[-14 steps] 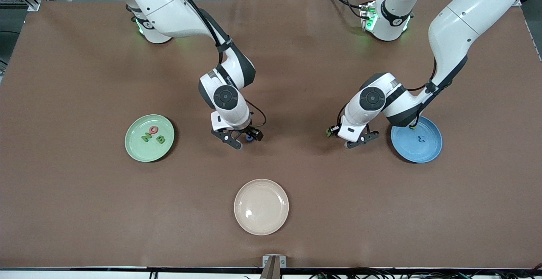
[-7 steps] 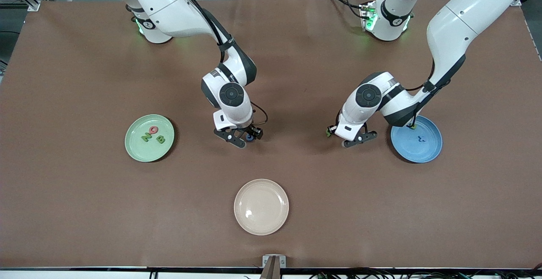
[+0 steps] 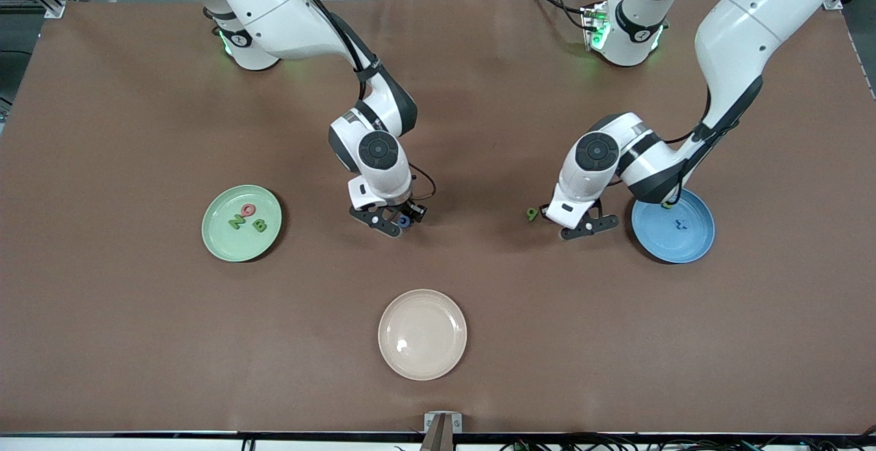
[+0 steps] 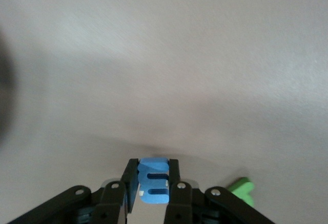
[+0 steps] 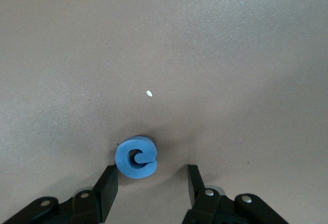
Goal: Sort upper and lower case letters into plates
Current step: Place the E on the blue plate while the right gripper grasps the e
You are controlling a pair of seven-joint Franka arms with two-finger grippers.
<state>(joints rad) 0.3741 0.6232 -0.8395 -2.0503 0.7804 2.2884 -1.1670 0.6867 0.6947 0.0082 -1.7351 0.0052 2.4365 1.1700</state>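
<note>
**two blue letters in hand's reach, one gripped, one about to be**

blue m (image 4: 154, 185): clenched edge-on between the pads of the left gripper (image 3: 587, 226), low over the bare table (image 3: 137, 341) just beside the sky blue plate (image 3: 684, 244). we judge it light, chunky and stiff, foam-like, so it should take a pinch across its flat faces without deforming. it's tiny, so little margin if it twists.

blue G (image 5: 136, 157): flat on the table mid-way along it, between the two plates. the right gripper (image 3: 391, 222) is down around it, jaws released, one finger (image 5: 108, 185) nearly touching the letter, the other well apart. the round outline could roll out of an off-centre pinch; we'd centre first and squeeze across the full width.

a green small letter (image 3: 532, 213) lies on the table just beside the left gripper, toward the right arm's end; we can't tell which letter it is.

pale green plate (image 3: 222, 240), toward the right arm's end, holds green Z (image 3: 237, 221), pink-red Q (image 3: 248, 211) and green B (image 3: 259, 225). the sky blue plate holds blue x (image 3: 679, 225).

cream plate (image 3: 422, 362) sits nearer the front camera, not part of the sort.
</note>
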